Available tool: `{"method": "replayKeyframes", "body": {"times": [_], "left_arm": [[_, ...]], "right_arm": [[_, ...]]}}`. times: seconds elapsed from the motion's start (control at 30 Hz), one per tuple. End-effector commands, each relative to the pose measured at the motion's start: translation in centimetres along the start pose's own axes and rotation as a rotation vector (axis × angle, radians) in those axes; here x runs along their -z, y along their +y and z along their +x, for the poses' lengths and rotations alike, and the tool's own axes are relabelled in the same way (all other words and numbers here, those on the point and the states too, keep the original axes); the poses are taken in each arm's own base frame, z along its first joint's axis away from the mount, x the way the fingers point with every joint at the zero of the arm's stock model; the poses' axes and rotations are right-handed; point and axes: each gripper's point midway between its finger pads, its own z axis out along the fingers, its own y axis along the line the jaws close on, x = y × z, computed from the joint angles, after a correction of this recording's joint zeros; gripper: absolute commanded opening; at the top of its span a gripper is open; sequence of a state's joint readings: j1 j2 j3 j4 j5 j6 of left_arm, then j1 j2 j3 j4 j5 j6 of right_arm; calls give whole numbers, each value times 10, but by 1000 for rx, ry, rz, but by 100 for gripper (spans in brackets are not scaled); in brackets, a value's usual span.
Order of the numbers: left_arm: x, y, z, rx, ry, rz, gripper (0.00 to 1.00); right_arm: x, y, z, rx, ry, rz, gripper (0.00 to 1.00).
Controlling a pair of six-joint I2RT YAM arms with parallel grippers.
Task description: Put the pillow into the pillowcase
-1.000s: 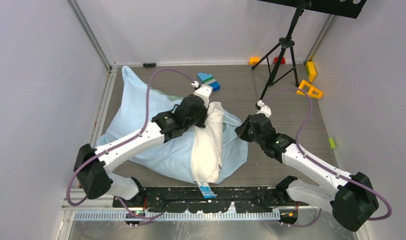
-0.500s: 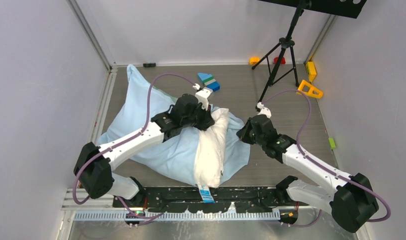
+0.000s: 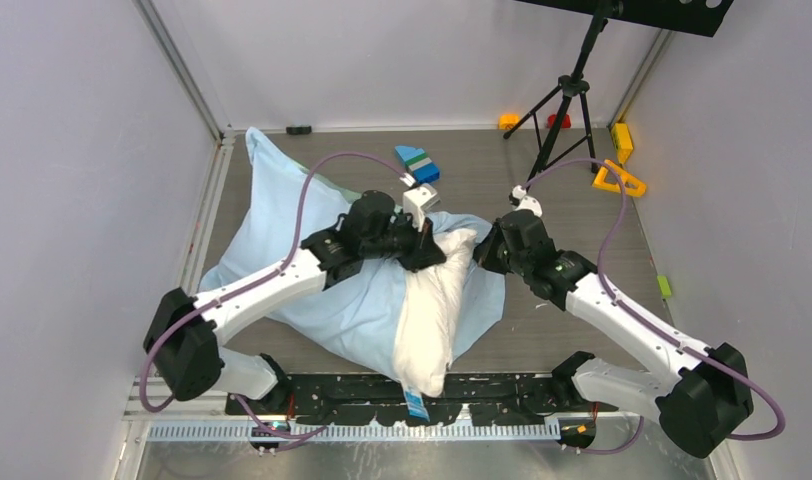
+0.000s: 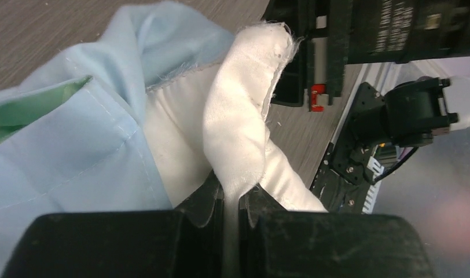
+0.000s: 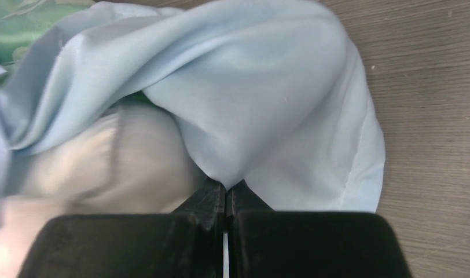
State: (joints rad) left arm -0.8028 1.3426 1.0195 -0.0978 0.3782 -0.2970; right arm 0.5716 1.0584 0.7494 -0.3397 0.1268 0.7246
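Observation:
The white pillow lies half out of the wrinkled light-blue pillowcase, its tagged corner over the near rail. My left gripper is shut on a pinched fold at the pillow's far end. In the left wrist view that white fold rises from between the fingers of my left gripper, with the pillowcase beside it showing a green inner face. My right gripper is shut on the pillowcase's right edge. The right wrist view shows blue cloth pinched in my right gripper, with the pillow under it.
A black tripod stands at the back right. Blue-green toy blocks lie just beyond the left gripper. Yellow and orange pieces sit by the right wall. A black rail runs along the near edge.
My left gripper has moved right, taking the pillow's far end with it, and the pillow has slid toward the near rail. The right gripper has risen a little, still holding the pillowcase edge.

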Motion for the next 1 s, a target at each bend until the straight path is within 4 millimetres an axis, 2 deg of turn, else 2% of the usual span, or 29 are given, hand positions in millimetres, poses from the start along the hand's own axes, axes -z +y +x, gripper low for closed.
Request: {"method": "replayKeyframes", "body": {"times": [0.0, 0.07, 0.17, 0.3, 0.47, 0.57, 0.67, 0.77, 0.97], "left_arm": [[-17, 28, 58, 25, 245, -147, 0], [-18, 56, 78, 56, 324, -290, 0], [-12, 81, 89, 114, 357, -408, 0], [-3, 107, 96, 140, 393, -537, 0], [7, 139, 120, 204, 502, -698, 0], [12, 156, 134, 267, 536, -772, 0], [15, 168, 143, 312, 552, -816, 0], [19, 180, 150, 358, 560, -858, 0], [29, 199, 161, 413, 566, -921, 0]], "right_arm": [[36, 9, -73, -17, -234, 40, 0], [56, 13, -91, -20, -297, 33, 0], [83, 21, -110, -21, -365, -1, 0], [111, 42, -125, -9, -406, -105, 0], [143, 80, -136, 36, -421, -285, 0], [153, 93, -134, 70, -397, -354, 1], [154, 100, -128, 98, -363, -391, 0], [156, 114, -113, 130, -281, -470, 1], [168, 125, -91, 174, -219, -598, 0]]}}
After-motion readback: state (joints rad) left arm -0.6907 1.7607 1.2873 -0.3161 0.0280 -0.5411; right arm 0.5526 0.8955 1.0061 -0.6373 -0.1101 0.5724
